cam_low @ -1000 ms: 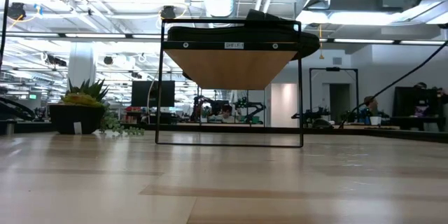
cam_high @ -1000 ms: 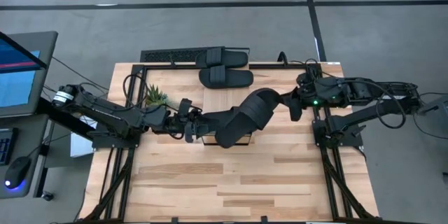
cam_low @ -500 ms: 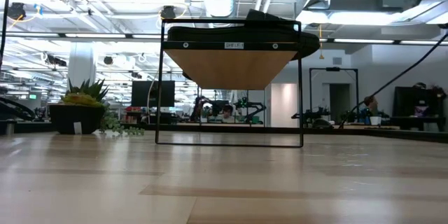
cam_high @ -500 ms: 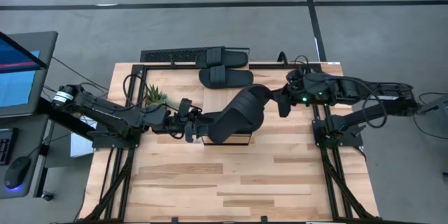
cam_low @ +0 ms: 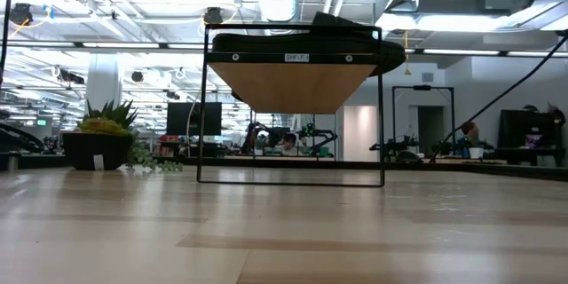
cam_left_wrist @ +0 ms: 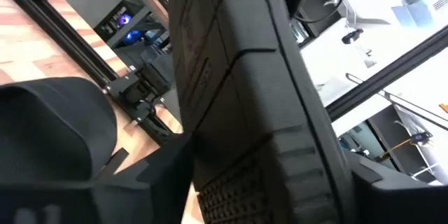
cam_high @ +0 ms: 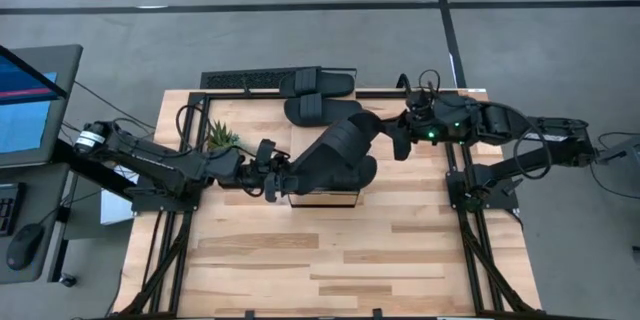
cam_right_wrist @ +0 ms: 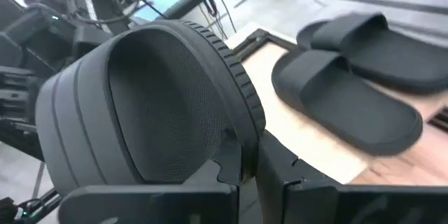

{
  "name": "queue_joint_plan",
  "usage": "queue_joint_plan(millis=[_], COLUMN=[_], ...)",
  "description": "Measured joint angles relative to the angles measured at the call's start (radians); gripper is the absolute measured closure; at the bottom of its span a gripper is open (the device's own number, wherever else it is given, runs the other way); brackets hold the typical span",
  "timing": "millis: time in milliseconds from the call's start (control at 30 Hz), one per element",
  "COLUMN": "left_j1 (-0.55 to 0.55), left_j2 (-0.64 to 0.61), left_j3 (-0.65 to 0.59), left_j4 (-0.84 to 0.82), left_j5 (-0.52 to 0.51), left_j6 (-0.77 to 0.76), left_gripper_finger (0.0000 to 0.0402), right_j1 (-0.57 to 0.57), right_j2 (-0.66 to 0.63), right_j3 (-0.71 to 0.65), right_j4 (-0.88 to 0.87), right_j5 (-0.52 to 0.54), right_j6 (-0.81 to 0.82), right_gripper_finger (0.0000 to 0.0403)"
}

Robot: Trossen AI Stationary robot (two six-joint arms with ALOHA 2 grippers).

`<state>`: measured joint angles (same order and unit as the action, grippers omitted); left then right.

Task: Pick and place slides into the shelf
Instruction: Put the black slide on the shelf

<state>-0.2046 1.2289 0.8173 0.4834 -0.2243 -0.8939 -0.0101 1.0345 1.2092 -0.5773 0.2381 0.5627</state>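
Observation:
One black slide hangs between my two grippers over the middle of the table. My left gripper is shut on its left end and my right gripper is shut on the rim of its sole. Under it stands the shelf, a raised wood plank in a black frame, with another slide lying flat on top. Two more slides lie soles down, side by side, at the table's far edge. My left gripper holds the slide's sole at the end away from the strap, pinched between the two fingers. The fingers come in level from the table's left. The sole rises away from them, tread in view. My right gripper pinches the rim of the sole between its shut fingers, coming from the table's right and slanting a little downward. The strap arches up past the fingers with its meshed inside showing. That end of the slide is lifted clear.
A potted plant stands left of the shelf, close to my left arm. A dark flat strip lies at the far edge beside the two slides. The table's near half is bare wood. Black frame rails run along both side edges.
My right gripper has moved toward the table's left and a little toward its far edge, taking the strap end along. The slide has swung and tipped steeper and now looks shorter from above. Its other end has stayed in my left gripper.

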Motion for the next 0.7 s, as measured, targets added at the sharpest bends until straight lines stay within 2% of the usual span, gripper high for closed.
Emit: queue_joint_plan(millis=[100,233,700], left_j1=[0.010,0.008,0.007], left_j2=[0.000,0.001,0.001], left_j3=[0.000,-0.002,-0.002], left_j4=[0.015,0.040,0.046], left_j5=[0.015,-0.026,-0.044], left_j6=[-0.006,-0.013,-0.037], left_gripper_finger=[0.0206,0.0230,0.0227], right_j1=[0.000,0.000,0.000], right_j2=[0.001,0.001,-0.002], right_j3=[0.006,0.006,0.007], right_j4=[0.003,0.004,0.002], right_j5=[0.001,0.002,0.001], right_j6=[-0.014,-0.014,-0.014], right_gripper_finger=[0.0394,0.0394,0.0394])
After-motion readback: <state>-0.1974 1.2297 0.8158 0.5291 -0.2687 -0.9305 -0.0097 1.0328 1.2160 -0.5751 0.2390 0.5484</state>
